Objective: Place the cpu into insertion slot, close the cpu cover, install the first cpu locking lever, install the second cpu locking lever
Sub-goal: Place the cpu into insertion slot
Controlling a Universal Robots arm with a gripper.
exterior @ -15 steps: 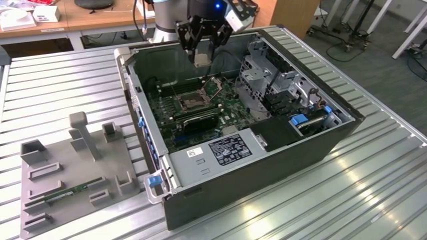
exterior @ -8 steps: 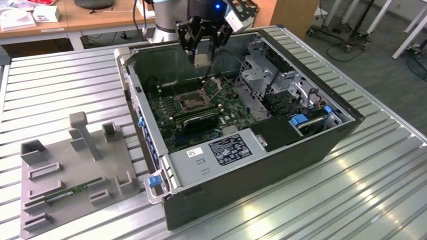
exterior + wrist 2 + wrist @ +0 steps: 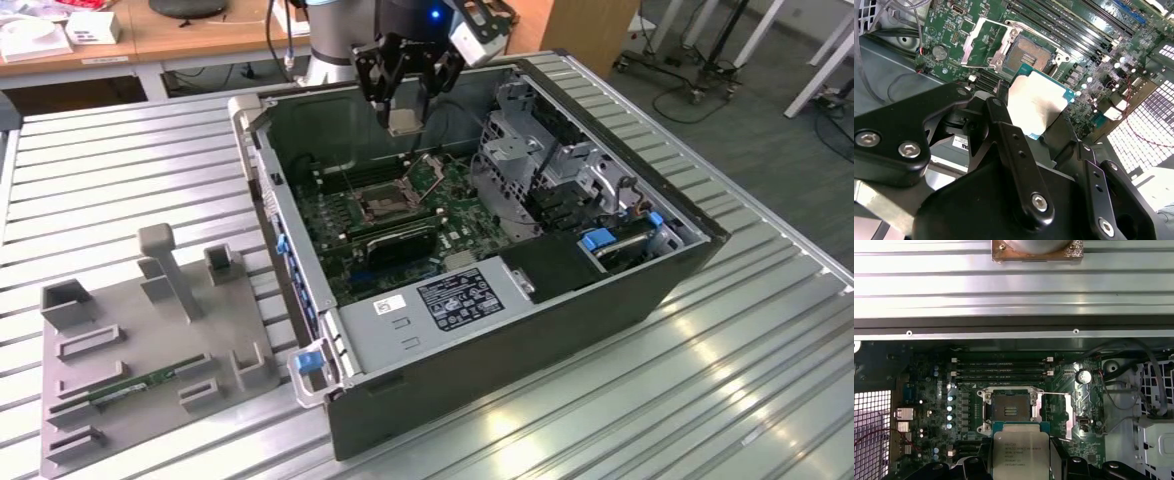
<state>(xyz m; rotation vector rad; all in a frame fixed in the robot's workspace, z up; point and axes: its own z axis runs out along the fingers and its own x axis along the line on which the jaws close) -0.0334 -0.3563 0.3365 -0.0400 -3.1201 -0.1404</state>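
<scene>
One cpu (image 3: pixel 1019 455) in grasp of the gripper (image 3: pixel 403 116), above insertion slot (image 3: pixel 1010 412); cpu cover (image 3: pixel 1068 415) open

Open computer case (image 3: pixel 507 350) sits on slatted metal table (image 3: pixel 120 160). Grey fixture plate (image 3: pixel 134 325) beside it holds a green memory stick (image 3: pixel 134 386).
</scene>
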